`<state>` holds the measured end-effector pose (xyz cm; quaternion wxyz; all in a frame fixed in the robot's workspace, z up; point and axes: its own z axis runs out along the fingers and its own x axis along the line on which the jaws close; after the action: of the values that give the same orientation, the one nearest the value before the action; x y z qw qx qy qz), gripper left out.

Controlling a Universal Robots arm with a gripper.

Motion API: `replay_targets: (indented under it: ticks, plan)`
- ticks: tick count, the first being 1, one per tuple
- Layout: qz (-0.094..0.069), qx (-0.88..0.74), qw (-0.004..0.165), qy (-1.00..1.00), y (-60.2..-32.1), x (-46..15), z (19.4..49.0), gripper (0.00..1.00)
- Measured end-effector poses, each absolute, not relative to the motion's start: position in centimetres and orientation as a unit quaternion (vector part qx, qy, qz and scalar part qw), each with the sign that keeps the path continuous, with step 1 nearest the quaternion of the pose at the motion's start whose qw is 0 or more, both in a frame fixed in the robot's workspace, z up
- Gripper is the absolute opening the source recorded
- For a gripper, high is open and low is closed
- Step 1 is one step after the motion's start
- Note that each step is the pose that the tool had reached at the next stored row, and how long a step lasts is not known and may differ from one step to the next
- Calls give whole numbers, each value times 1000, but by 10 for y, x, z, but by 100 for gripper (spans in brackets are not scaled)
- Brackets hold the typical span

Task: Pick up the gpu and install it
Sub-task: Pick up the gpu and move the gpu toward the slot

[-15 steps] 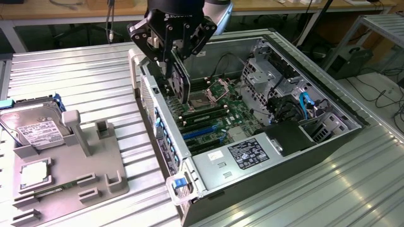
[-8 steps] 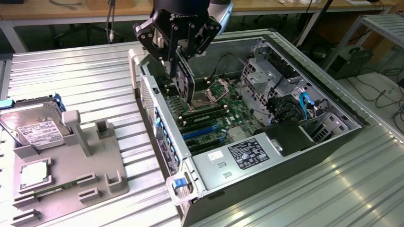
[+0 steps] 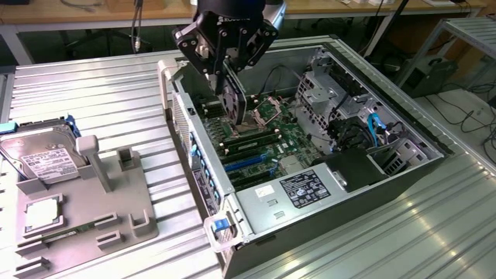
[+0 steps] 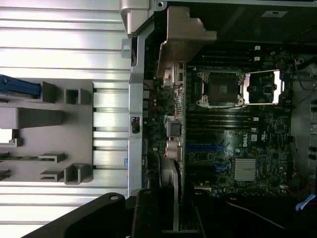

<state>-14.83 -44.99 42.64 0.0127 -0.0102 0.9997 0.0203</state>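
Observation:
My gripper (image 3: 222, 78) hangs over the open computer case (image 3: 333, 226) and is shut on the gpu (image 3: 232, 104). The card is held upright on its edge, with its lower end just above the motherboard (image 3: 268, 148) near the case's rear wall. In the wrist view the gpu (image 4: 177, 148) appears edge-on between my fingers (image 4: 148, 213), with its silvery end bracket (image 4: 185, 37) at the far end. It hovers beside the blue expansion slots (image 4: 208, 147) and the open CPU socket (image 4: 220, 89).
At the exterior view's left, a grey parts fixture (image 3: 85, 215) carries a silver hard drive (image 3: 39, 154) and a small square CPU chip (image 3: 43, 212). Drive cages and cables (image 3: 364, 128) crowd the case's far side. Ribbed metal table (image 3: 101, 99) surrounds everything.

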Motion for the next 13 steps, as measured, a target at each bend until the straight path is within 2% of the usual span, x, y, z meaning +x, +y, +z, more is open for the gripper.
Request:
replay_targets:
  ticks: [13]
  plan:
    - [20,-10,13,1000,-450,-133,426,28]
